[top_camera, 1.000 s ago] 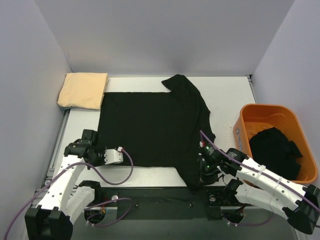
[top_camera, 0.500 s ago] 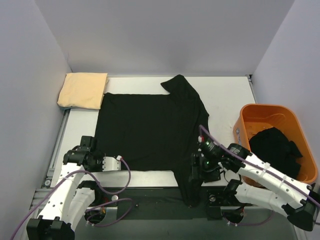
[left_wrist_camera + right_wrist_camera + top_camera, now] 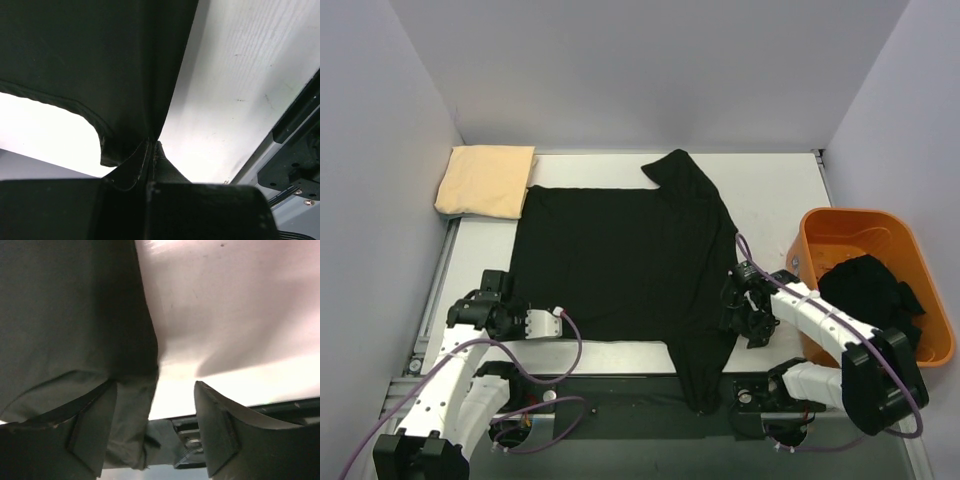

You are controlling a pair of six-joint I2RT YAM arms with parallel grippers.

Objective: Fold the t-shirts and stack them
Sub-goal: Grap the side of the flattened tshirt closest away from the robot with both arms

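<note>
- Grippers: my left gripper (image 3: pixel 151 147) is clamped on the black tee's (image 3: pixel 620 260) near-left hem. My right gripper (image 3: pixel 154 390) gapes at its right edge, holding nothing.
- That tee lies spread on the counter (image 3: pixel 770 190), matte and limp, not yet folded.
- Another dark tee (image 3: pixel 868 290) sits crumpled in the bin (image 3: pixel 840 222).
- Far-left, the tan tee (image 3: pixel 485 180) lies folded, a soft square; one done, I judge.

Matt black cloth t-shirt (image 3: pixel 620 260); smooth white table (image 3: pixel 770 190); glossy orange plastic bin (image 3: pixel 850 232).

A black t-shirt (image 3: pixel 620 260) lies spread on the table (image 3: pixel 775 195), a folded yellow-tan t-shirt (image 3: pixel 485 180) at its far-left corner.
</note>
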